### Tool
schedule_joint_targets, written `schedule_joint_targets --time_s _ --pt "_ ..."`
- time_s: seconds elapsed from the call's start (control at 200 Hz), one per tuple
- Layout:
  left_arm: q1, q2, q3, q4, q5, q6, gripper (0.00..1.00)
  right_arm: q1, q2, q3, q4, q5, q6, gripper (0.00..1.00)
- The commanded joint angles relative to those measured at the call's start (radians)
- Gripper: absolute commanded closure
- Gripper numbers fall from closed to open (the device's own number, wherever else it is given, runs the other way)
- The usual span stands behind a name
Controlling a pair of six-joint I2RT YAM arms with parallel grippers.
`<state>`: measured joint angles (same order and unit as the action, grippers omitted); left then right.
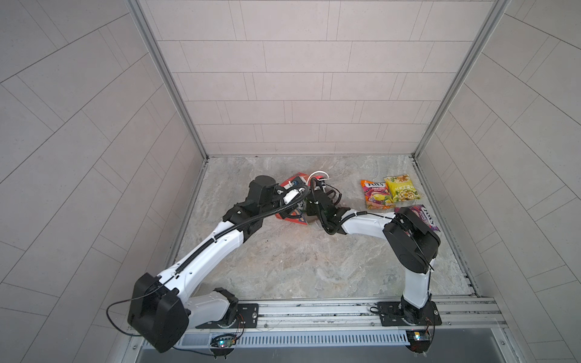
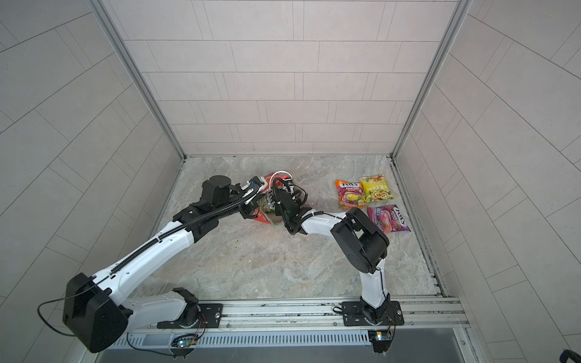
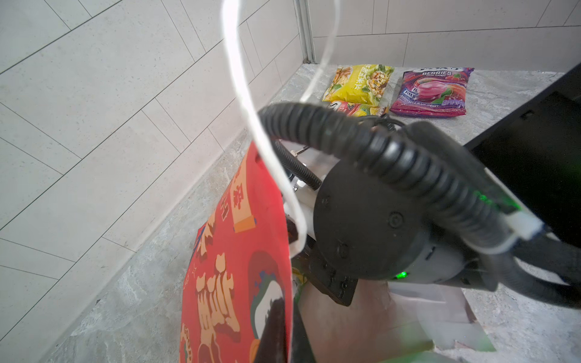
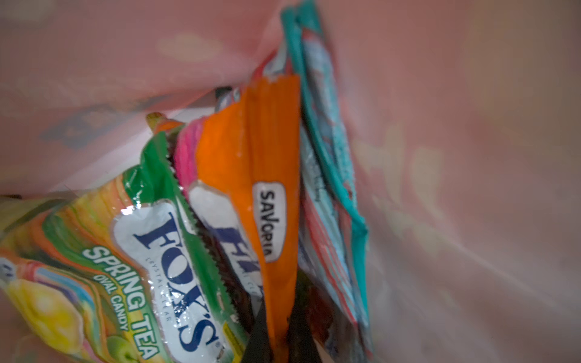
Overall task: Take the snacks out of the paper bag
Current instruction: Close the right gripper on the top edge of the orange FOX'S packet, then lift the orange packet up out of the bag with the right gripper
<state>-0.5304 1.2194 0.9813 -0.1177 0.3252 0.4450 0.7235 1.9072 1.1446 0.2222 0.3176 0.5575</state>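
Here the right gripper point(image 4: 278, 344) is deep inside the bag point(image 3: 232, 283), its jaws pressed together on the top edge of the orange packet point(image 4: 251, 163). The green packet point(image 4: 151, 251) lies against one side of it and the blue packet point(image 4: 327, 176) against the other. The left gripper point(image 1: 300, 201) appears pinched shut on the bag's wall near the rim, though its fingertips are hard to make out. The bag sits mid-table point(image 1: 283, 267) between the two wrists, which largely hide it in both top views. The purple packet point(image 2: 388, 218), yellow packet point(image 2: 375, 188) and fruits packet point(image 2: 349, 195) already lie out on the right, well apart from it. The step in hand looks like the lift-out. It would go best as a slow pull straight along the bag's opening, with the left arm bracing the bag so that it does not rise too. The film is glossy and held only by its edge, so it may slip. The neighbours may drag along, and the white cord point(image 3: 239, 94) hangs close to the right arm's cable and could snag.
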Motion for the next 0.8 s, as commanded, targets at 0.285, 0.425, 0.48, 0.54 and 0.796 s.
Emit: schedule_joint_targets --time_s 0.285,0.425,0.48,0.54,0.796 --pt "-0.006 0.014 0.001 0.044 0.045 0.014 1.00 -0.010 -0.186 -0.100 0.040 -0.091 -0.095 1.00" --pt "-0.007 0.017 0.001 0.040 0.036 0.019 1.00 -0.010 -0.250 -0.148 0.045 -0.097 -0.106 1.00" --pt "-0.007 0.018 0.003 0.037 0.030 0.021 1.00 -0.010 -0.276 -0.162 0.038 -0.108 -0.110 1.00" --pt "-0.007 0.020 0.003 0.035 0.027 0.023 1.00 -0.010 -0.307 -0.176 0.031 -0.123 -0.118 1.00" --pt "-0.006 0.028 0.009 0.034 0.027 0.022 1.00 -0.009 -0.462 -0.194 -0.087 -0.197 -0.162 1.00"
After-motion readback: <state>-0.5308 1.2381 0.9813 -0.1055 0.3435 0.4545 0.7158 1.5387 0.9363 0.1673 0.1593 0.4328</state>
